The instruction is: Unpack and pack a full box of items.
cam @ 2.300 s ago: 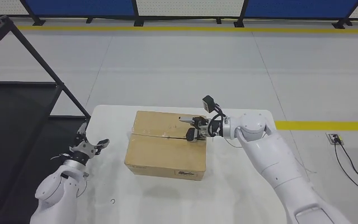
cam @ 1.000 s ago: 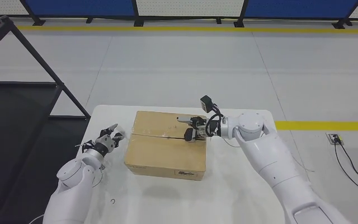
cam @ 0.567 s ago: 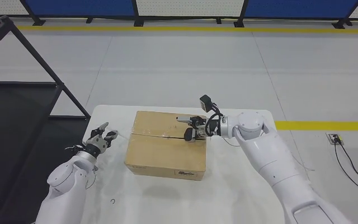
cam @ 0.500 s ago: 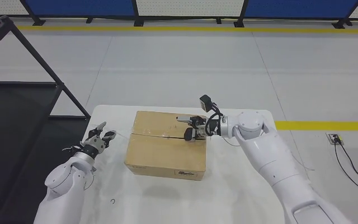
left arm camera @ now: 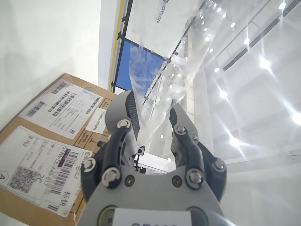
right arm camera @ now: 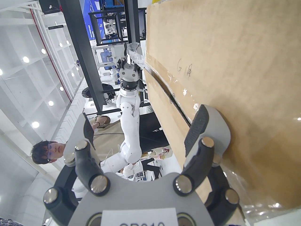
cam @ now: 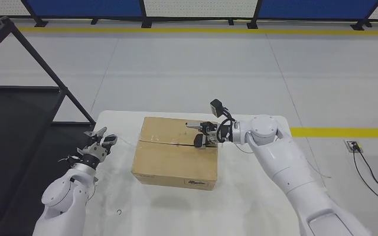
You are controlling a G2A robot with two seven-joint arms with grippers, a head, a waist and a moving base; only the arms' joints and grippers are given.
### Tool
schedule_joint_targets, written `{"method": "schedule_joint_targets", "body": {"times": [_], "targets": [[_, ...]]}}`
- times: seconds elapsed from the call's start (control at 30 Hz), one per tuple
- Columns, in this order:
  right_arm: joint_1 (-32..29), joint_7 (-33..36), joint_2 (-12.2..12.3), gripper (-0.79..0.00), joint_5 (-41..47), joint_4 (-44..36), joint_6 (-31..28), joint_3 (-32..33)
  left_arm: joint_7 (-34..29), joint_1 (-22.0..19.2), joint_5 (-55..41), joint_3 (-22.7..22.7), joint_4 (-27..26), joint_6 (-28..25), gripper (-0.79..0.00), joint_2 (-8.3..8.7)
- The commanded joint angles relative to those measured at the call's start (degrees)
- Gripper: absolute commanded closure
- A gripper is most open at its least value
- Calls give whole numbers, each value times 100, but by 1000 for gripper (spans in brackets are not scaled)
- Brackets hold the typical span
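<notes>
A shut cardboard box [cam: 175, 152] stands in the middle of the white table [cam: 248, 194], its top seam [right arm camera: 164, 88] partly split, with shreds of clear tape along it. My right gripper [cam: 198, 134] is open over the seam at the box's right end. One finger [right arm camera: 200, 128] rests on the box top [right arm camera: 223, 59]. My left gripper [cam: 97, 143] hovers left of the box, near the table's left edge, fingers apart. A strip of clear tape [left arm camera: 164, 90] runs between them and clings to one pad [left arm camera: 132, 111]. The labelled box side [left arm camera: 54, 128] lies just beyond.
A black metal frame [cam: 35, 88] stands off the table's left side. A small dark ring [cam: 119, 212] lies near the table's front left. Bare tabletop [cam: 177, 206] stretches in front of the box and at its right.
My left gripper swung in close to the box's left side, then drew back out to the left and farther from me. The right gripper crept slightly left along the seam.
</notes>
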Motion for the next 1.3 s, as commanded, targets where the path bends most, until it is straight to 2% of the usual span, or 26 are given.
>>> {"method": "schedule_joint_targets", "body": {"times": [0.0, 0.23, 0.4, 0.67, 1.0, 1.27], "targets": [[-1, 9, -3, -785, 5, 16, -7, 2, -34, 138, 24, -42, -192, -23, -342, 10], [25, 46, -32, -785, 23, 69, -32, -27, 105, 569, 83, -157, -1035, -405, -354, 14], [36, 72, -52, -785, 35, 124, -87, -42, 294, 591, 342, 33, -1377, -608, -363, -4], [-69, 58, -6, -785, 49, 136, -195, 66, 234, 176, 814, 562, -1259, -426, -366, -19], [-251, 61, 64, -785, 57, -18, -206, 196, 153, 32, 1331, 1272, -1407, -319, -366, -66], [-324, 84, 98, -785, 63, -73, -231, 261, 118, 90, 1451, 1390, -1416, -310, -369, -74]]}}
